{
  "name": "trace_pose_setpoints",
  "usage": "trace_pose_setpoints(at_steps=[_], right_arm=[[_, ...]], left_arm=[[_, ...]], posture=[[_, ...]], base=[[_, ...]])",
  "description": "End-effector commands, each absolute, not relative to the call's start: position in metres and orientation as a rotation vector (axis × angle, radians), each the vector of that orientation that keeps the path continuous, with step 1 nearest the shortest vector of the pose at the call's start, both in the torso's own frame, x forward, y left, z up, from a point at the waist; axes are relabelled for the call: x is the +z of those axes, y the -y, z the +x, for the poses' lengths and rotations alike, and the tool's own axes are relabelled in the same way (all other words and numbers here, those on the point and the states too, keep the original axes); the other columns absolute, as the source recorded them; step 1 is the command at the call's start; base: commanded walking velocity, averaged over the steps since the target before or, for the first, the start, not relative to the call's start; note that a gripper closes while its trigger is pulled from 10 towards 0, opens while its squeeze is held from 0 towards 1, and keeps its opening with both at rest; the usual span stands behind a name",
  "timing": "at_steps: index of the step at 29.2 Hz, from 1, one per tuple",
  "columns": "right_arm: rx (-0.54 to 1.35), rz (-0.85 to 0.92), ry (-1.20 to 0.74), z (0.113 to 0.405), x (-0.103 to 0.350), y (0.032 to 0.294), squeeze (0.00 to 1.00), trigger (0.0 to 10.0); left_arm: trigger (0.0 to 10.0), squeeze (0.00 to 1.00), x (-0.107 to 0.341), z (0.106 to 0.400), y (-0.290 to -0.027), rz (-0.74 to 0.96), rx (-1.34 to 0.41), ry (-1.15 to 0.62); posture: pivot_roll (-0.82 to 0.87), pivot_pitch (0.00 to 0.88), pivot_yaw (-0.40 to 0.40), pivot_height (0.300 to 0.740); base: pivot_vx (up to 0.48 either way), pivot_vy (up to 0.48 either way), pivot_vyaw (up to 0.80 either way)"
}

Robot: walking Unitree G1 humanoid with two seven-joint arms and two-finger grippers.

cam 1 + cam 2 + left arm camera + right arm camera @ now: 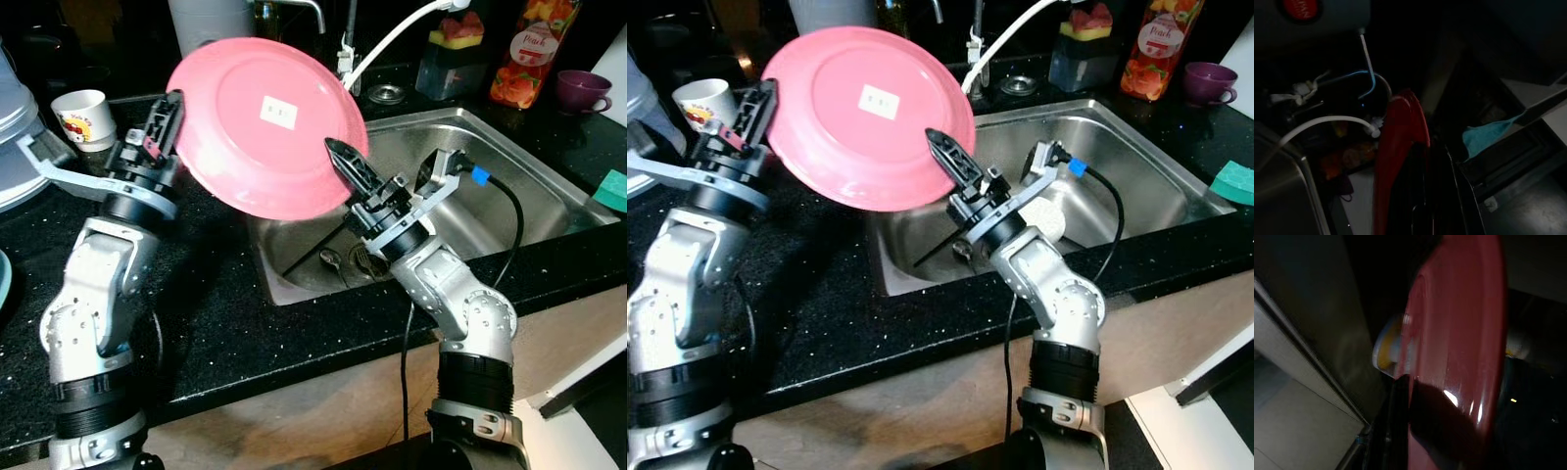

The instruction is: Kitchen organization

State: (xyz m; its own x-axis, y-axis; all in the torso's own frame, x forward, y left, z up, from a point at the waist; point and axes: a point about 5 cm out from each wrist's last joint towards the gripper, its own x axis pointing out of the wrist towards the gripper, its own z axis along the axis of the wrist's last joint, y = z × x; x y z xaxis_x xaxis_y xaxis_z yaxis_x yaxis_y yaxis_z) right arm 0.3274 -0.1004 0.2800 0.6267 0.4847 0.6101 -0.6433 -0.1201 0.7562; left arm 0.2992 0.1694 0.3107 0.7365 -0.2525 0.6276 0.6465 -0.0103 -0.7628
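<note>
A pink plate (265, 122) hangs tilted in the air above the black counter and the sink's left edge. Its underside faces me, with a white sticker (278, 114) near the middle. My left gripper (168, 116) is shut on the plate's left rim. On the lower right rim, my right gripper (345, 162) is also shut, one black finger lying across the underside. In the left wrist view the plate's rim (1398, 161) runs edge-on between the dark fingers. The right wrist view has the plate (1459, 357) close up with a finger (1400, 421) against it.
A steel sink (549, 186) with a drain (367, 259) lies behind my right arm. A white printed cup (83, 117) stands at the back left. Behind the sink are a peach bottle (526, 54), a sponge holder (456, 49) and a purple cup (585, 90). A teal cloth (612, 188) lies far right.
</note>
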Motion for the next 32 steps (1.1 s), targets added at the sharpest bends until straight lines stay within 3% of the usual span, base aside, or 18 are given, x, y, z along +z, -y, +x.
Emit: trace_pose_setpoints(at_steps=[1,15,16,17,18,22,28,29,32], right_arm=[[0.974,1.442,0.115,0.325,0.274,0.084,0.00,0.0],[0.935,1.476,0.130,0.332,0.277,0.087,0.00,0.0],[0.930,1.486,0.137,0.333,0.278,0.088,0.00,0.0],[0.930,1.486,0.137,0.333,0.278,0.088,0.00,0.0],[0.921,1.496,0.145,0.334,0.278,0.090,0.00,0.0],[0.909,1.504,0.156,0.336,0.278,0.091,0.00,0.0],[0.677,1.528,0.299,0.356,0.283,0.128,0.00,0.0],[0.587,1.548,0.339,0.362,0.282,0.141,0.00,0.0],[0.527,1.562,0.364,0.366,0.281,0.149,0.00,0.0]], left_arm=[[0.0,0.00,0.308,0.299,-0.169,-1.409,-0.723,0.345],[0.0,0.00,0.302,0.298,-0.170,-1.403,-0.689,0.320],[6.0,0.82,0.299,0.299,-0.170,-1.377,-0.665,0.303],[6.0,0.82,0.299,0.299,-0.170,-1.377,-0.665,0.303],[10.0,1.00,0.298,0.300,-0.170,-1.372,-0.659,0.298],[10.0,1.00,0.298,0.299,-0.171,-1.366,-0.666,0.307],[10.0,1.00,0.296,0.299,-0.177,-1.268,-0.627,0.301],[10.0,0.00,0.295,0.297,-0.176,-1.255,-0.635,0.295],[10.0,0.00,0.294,0.296,-0.175,-1.248,-0.639,0.291]], posture=[[0.00,0.163,0.064,0.740],[0.00,0.139,0.040,0.740],[0.00,0.134,0.037,0.740],[0.00,0.134,0.037,0.740],[0.00,0.133,0.036,0.740],[0.00,0.127,0.036,0.740],[0.00,0.118,0.035,0.740],[0.00,0.113,0.035,0.740],[0.00,0.112,0.034,0.740]], base=[[0.000,0.000,0.00],[0.000,0.000,0.00],[0.000,0.000,0.00],[0.000,0.000,0.00],[0.000,0.000,0.00],[0.000,0.000,0.00],[0.000,0.000,0.00],[0.000,0.000,0.00],[0.000,0.000,0.00]])
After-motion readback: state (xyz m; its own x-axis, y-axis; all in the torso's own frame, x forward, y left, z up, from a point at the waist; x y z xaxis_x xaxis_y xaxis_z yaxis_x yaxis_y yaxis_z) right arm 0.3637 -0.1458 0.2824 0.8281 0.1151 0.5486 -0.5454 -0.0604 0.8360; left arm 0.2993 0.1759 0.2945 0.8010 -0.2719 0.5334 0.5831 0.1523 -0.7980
